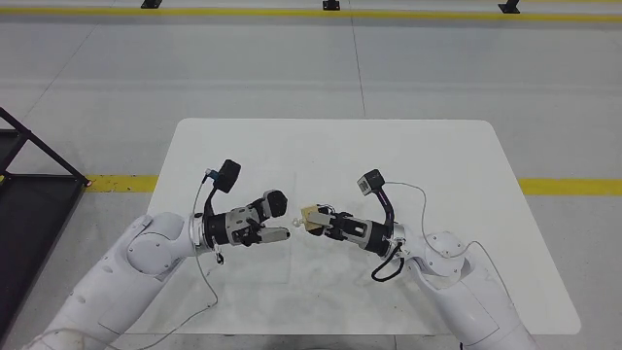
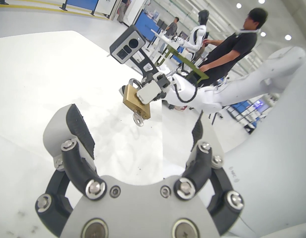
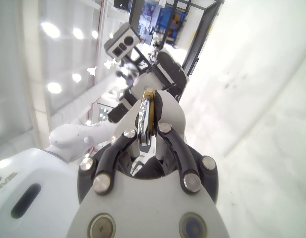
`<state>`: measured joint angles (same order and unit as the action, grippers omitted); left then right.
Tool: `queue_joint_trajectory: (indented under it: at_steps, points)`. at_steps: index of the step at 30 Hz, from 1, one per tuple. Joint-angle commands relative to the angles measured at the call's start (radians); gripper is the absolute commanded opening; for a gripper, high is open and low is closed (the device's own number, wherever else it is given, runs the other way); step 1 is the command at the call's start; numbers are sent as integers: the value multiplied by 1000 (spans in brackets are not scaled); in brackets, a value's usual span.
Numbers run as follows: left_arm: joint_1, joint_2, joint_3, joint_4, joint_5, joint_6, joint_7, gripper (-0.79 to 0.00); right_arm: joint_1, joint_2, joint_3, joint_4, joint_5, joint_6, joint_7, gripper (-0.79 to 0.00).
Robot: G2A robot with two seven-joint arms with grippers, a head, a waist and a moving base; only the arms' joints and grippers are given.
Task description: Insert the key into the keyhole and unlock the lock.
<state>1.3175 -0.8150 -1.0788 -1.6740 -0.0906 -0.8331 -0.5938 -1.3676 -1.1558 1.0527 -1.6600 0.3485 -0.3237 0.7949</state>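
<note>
White surface (image 1: 408, 156), factory floor with yellow lines and blue barriers beyond. Near the middle of the surface, the right end effector (image 3: 146, 105) is pressed onto a brass lock (image 2: 134, 99) and holds it above the surface. The key (image 2: 138, 120) sits in the keyhole with its round bow projecting from the lock's base. In the top view the bow points toward 9 o'clock, at the left end effector (image 1: 279, 220), which is spread wide, empty, and just beside the bow without touching it.

Step in hand, as judged: grasp the bow and turn it. The left end effector should advance along the key's axis and close across the bow's flat faces. It should then rotate about that axis alone, with no pull or side load, while the right keeps its pinch firm. Whether the right fingers (image 2: 150, 92) also bear on the shackle is hard to tell, and if they do, the shackle may not spring free.

Print on the arm casings and the distant panels is too partial or small to read. No mark can be made out on the brass.
</note>
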Motion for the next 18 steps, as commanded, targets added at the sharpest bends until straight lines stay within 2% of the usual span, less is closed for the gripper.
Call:
queue_joint_trajectory:
  at_steps: [1, 7, 13, 18]
  points:
    - [-20, -4, 20, 30, -98, -9, -44, 0, 0, 0, 0, 0, 0, 0, 0, -785]
    - [-64, -14, 61, 101, -229, -24, -137, 0, 0, 0, 0, 0, 0, 0, 0, -785]
    - [-64, -14, 61, 101, -229, -24, -137, 0, 0, 0, 0, 0, 0, 0, 0, -785]
    - [-53, -18, 64, 82, -212, 20, -120, 0, -12, -1, 1, -20, -31, 5, -50, -785]
